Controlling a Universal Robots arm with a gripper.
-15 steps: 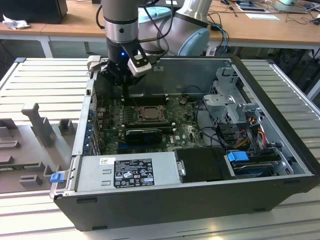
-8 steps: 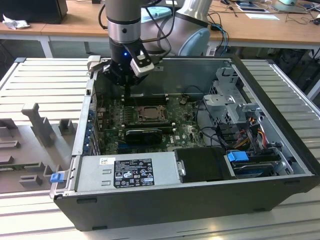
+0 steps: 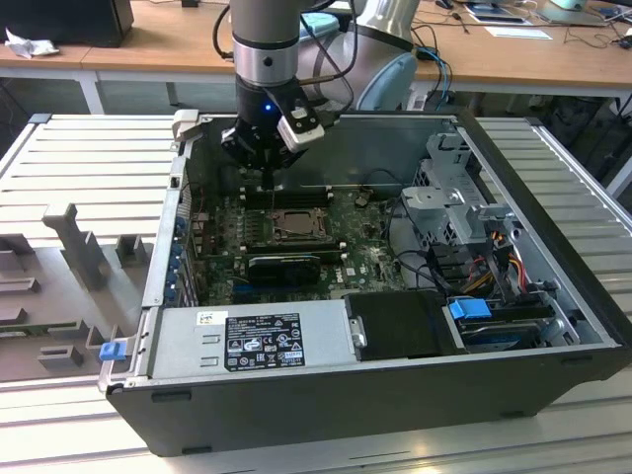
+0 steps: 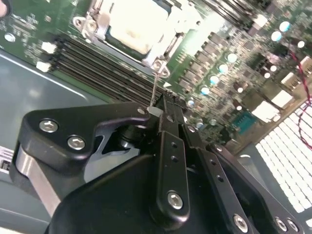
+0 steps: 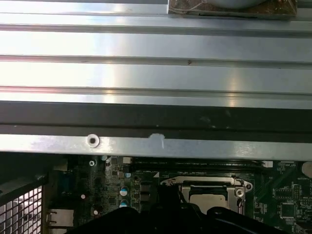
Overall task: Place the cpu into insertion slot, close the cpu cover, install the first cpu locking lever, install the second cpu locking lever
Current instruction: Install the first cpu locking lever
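Your tool (image 4: 168, 105), fingers together, meets the locking lever (image 4: 155, 90) just ahead of its tips; press steadily so the thin wire cannot slip aside.

Ribbed metal table (image 3: 89, 148), open computer case (image 3: 326, 410) on it, grey moulded tray (image 3: 59, 286) beside

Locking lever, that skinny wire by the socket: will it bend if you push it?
Probably springy: the locking lever is a thin wire, so it may flex. It looks light and smooth, so it could slip from the gripper.
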